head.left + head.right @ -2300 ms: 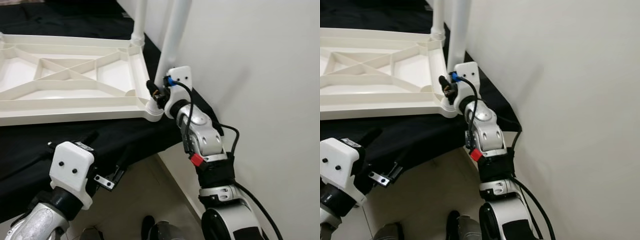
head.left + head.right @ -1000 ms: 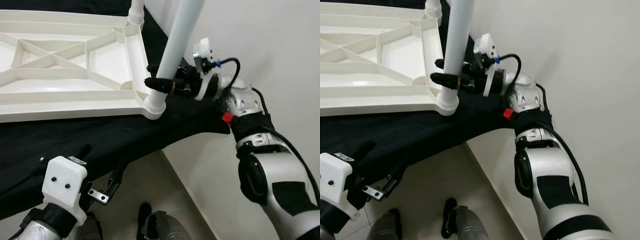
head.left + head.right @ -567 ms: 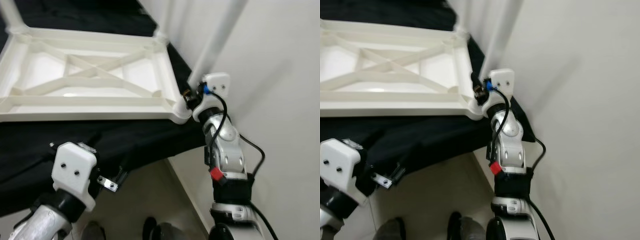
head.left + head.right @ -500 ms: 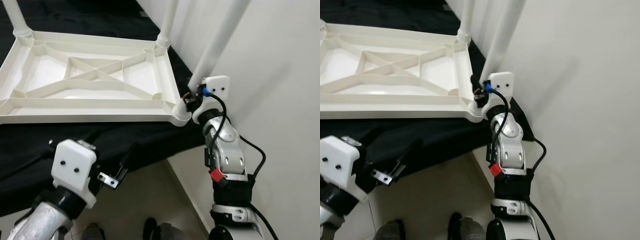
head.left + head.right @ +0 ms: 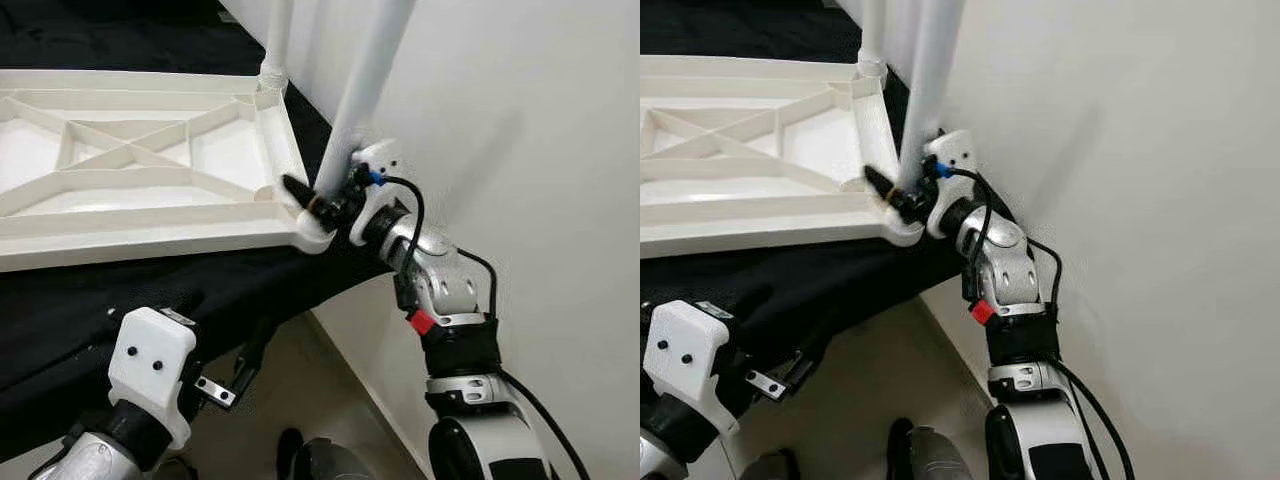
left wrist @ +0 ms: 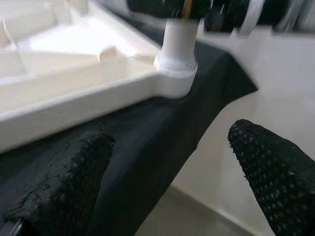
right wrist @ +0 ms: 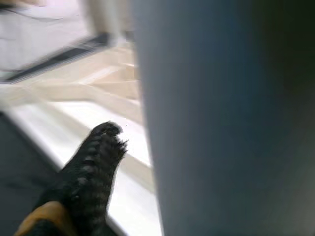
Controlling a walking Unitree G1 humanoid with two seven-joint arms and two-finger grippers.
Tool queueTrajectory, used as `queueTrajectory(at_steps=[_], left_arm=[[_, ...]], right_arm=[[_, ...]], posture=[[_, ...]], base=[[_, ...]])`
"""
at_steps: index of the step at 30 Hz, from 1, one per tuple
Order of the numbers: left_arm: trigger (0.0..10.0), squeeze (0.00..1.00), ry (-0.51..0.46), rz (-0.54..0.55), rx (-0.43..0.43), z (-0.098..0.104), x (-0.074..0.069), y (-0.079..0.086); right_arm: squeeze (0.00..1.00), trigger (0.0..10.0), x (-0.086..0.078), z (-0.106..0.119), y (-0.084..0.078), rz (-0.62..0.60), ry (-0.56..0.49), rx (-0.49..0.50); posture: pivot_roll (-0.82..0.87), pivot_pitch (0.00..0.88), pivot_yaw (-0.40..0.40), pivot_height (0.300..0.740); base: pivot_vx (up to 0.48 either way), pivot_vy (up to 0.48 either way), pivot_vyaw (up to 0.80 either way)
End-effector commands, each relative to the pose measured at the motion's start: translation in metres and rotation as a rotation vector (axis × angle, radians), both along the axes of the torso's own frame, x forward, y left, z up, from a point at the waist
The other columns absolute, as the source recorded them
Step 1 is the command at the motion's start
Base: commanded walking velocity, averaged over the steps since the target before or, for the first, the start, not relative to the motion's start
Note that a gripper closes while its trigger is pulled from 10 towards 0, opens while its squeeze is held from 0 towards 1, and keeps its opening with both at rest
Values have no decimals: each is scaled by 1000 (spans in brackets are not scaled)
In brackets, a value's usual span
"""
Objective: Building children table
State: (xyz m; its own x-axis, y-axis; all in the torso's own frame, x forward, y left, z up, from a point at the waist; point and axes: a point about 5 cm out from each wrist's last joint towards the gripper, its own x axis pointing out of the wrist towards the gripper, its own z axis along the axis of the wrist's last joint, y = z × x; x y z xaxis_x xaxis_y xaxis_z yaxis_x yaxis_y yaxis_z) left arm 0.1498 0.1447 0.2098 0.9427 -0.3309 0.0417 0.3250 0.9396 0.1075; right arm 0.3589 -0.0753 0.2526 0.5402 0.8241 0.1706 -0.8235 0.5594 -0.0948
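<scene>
- Right then, the white table top (image 5: 150, 190) lay upside down on a surface draped in black cloth (image 5: 150, 290), its ribbed underside facing up and its near corner close to the wall (image 5: 520, 150).
- At that near corner, a white leg (image 5: 365, 90) stood in its socket (image 5: 318, 235), leaning a little rather than dead upright, while a second leg (image 5: 277, 35) rose from the far corner on the same side.
- Meanwhile the right tool (image 5: 318, 203) was down at the base of the near leg, its black fingers (image 7: 93, 167) on either side of the tube and open around it, just above the socket.
- By contrast, the left tool (image 6: 162, 172) hung low at the cloth's front edge, fingers spread wide with nothing between them, looking up at that same corner.
- So the step in hand looked to be seating or twisting this leg home.
- Next, I'd say, the leg wanted squaring up and a firm push or turn into the socket, with the top kept from sliding on the cloth.
- Whether the leg was fully home, the views did not settle.
</scene>
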Motion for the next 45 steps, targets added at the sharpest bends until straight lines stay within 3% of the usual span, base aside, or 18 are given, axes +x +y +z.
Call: queueTrajectory(at_steps=[1,2,4,10,12,14,16,18,24,25,33,39,42,44,45], left_arm=[[10000,0,26,-10,3,-4,-5,-1],[10000,0,31,-5,4,-5,-7,0],[10000,0,41,-1,13,-7,-10,2],[10000,0,51,6,29,-9,-12,5],[10000,0,47,13,35,-9,-13,6],[10000,0,40,14,36,-8,-12,8],[10000,0,37,14,35,-7,-12,8],[10000,0,36,7,35,-7,-12,6],[10000,0,19,-3,41,-5,-10,5],[10000,0,14,1,43,-4,-10,6],[10000,0,4,0,50,-2,-9,6],[10000,0,0,-5,46,-1,-7,5],[10000,0,2,-8,41,-1,-7,4],[10000,0,4,-15,35,-2,-7,2],[10000,0,4,-15,35,-2,-7,2]], right_arm=[[98,10000,8,8,-8,52,-76,-64],[0,10000,15,17,-18,75,-106,-89],[0,10000,21,33,-28,145,-138,-117],[0,10000,18,45,-31,311,-133,-157],[0,10000,13,45,-31,433,-119,-225],[0,10000,12,39,-29,480,-109,-269],[0,10000,13,37,-29,478,-105,-276],[0,10000,16,25,-28,452,-37,-232],[0,10000,23,6,-33,355,-29,-238],[0,0,24,8,-36,344,-27,-202],[0,0,24,27,-53,391,-38,-123],[0,0,25,24,-61,366,-21,-52],[0,0,23,8,-57,328,13,46],[0,0,20,-26,-42,176,52,-18],[0,0,20,-26,-42,176,52,-18]], posture=[[134,372,-211,740],[144,388,-215,740],[155,399,-220,740],[169,405,-226,740],[175,407,-229,740],[171,411,-232,740],[171,411,-232,740],[163,409,-242,740],[184,403,-237,740],[184,394,-235,740],[170,367,-232,740],[156,355,-232,740],[139,344,-237,740],[135,342,-236,740],[135,342,-236,740]], base=[[0,0,0],[0,0,0],[0,0,0],[0,0,0],[0,0,0],[0,0,0],[0,0,0],[0,0,0],[0,0,0],[0,0,0],[0,0,0],[0,0,0],[0,0,0],[0,0,0],[0,0,0]])
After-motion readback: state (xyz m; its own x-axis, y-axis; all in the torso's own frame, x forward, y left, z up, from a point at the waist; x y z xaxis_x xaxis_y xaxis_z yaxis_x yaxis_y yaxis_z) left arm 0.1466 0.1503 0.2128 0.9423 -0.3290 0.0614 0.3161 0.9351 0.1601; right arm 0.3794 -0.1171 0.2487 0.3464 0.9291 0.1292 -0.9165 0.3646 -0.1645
